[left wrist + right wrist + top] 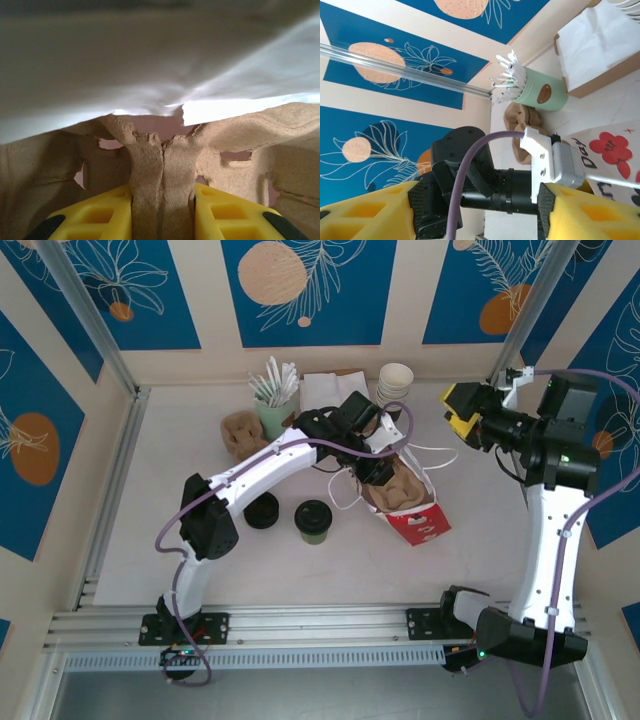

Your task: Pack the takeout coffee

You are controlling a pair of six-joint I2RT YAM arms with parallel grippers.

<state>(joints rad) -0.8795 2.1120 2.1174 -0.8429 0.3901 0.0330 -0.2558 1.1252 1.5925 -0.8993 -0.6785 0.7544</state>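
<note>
Two arms. Left fingers (117, 212) pinched on cardboard carrier (162, 170) ridge, inside red bag (418, 522). Right fingers (460, 415) spread wide, holding nothing. Takeout coffee (313, 521) upright on counter (350, 570), near left fingers, outside bag.

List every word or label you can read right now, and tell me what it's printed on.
"Day": dark handwriting-style letters on the paper bag, beside red flowers, in the right wrist view.
More letters below that word on the paper bag: cut off, cannot be read.
Brown oval mark on the mint cup: too small to read.
White print on the paper bag's red side in the top view: too blurred to read.
</note>
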